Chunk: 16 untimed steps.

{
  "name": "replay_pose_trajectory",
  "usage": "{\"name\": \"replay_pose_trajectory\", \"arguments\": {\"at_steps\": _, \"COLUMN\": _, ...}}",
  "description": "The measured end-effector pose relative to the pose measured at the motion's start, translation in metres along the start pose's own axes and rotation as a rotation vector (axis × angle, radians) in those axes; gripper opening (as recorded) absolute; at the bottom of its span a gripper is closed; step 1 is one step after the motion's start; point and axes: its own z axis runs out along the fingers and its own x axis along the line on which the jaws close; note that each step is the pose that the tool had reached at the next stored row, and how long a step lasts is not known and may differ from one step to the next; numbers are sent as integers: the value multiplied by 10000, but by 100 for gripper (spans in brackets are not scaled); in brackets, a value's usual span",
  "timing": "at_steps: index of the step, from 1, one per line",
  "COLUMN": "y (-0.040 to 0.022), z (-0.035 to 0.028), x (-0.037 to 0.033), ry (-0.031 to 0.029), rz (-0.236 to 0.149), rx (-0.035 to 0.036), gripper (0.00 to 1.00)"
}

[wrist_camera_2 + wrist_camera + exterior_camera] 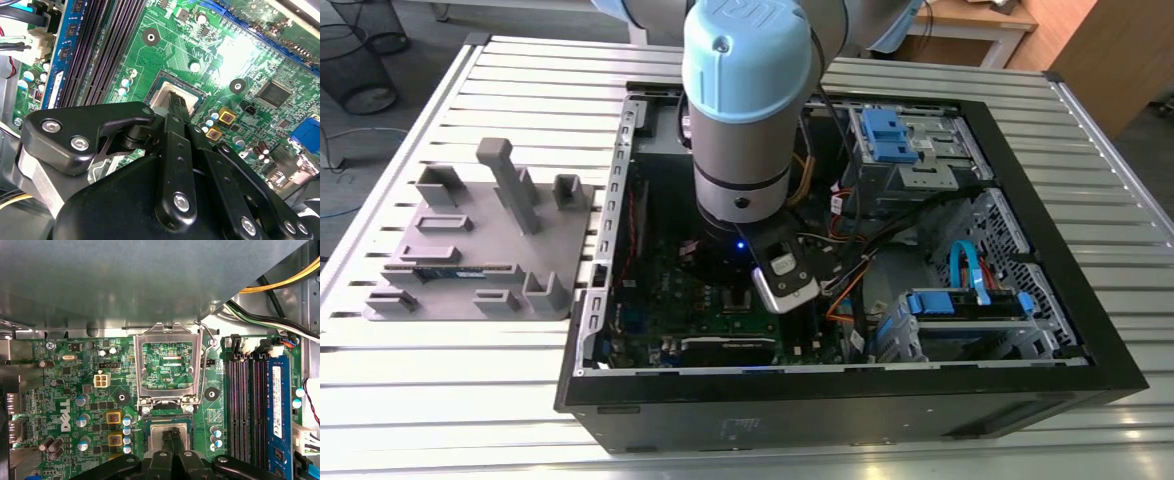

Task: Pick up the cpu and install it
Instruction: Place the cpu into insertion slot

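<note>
The cpu (153, 434), a small square chip with a silvery top, lies flat in the socket on the green motherboard (90, 390); it shows again in the second wrist view (161, 98). My gripper (170, 438) (176, 103) is right over the chip's middle, its two thin black fingers drawn together with their tips at its top. Silver shows on both sides of the fingers, so they do not clasp its edges. The socket's metal load plate (167, 330) is swung open beside the chip. In the exterior view the arm (744, 110) reaches down into the open computer case (1014, 200).
Black memory slots (247, 405) and a blue one (277, 410) run beside the socket. Cables (280, 285) hang near the case wall. Drive cages (974, 305) fill the case at the exterior view's right. A grey holder tray (480, 250) with a green memory stick (454, 268) sits outside on the slatted table (454, 380).
</note>
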Motion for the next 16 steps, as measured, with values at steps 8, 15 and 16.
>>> {"name": "replay_pose_trajectory", "arguments": {"at_steps": 8, "y": 0, "z": -98, "x": -5, "ry": 0, "rz": 0, "rx": -1, "gripper": 11}}
{"name": "replay_pose_trajectory", "arguments": {"at_steps": 15, "y": 1, "z": -182, "x": -10, "ry": -1, "rz": 0, "rx": -2, "gripper": 11}}
{"name": "replay_pose_trajectory", "arguments": {"at_steps": 16, "y": 1, "z": -193, "x": -10, "ry": -1, "rz": 0, "rx": -2, "gripper": 11}}
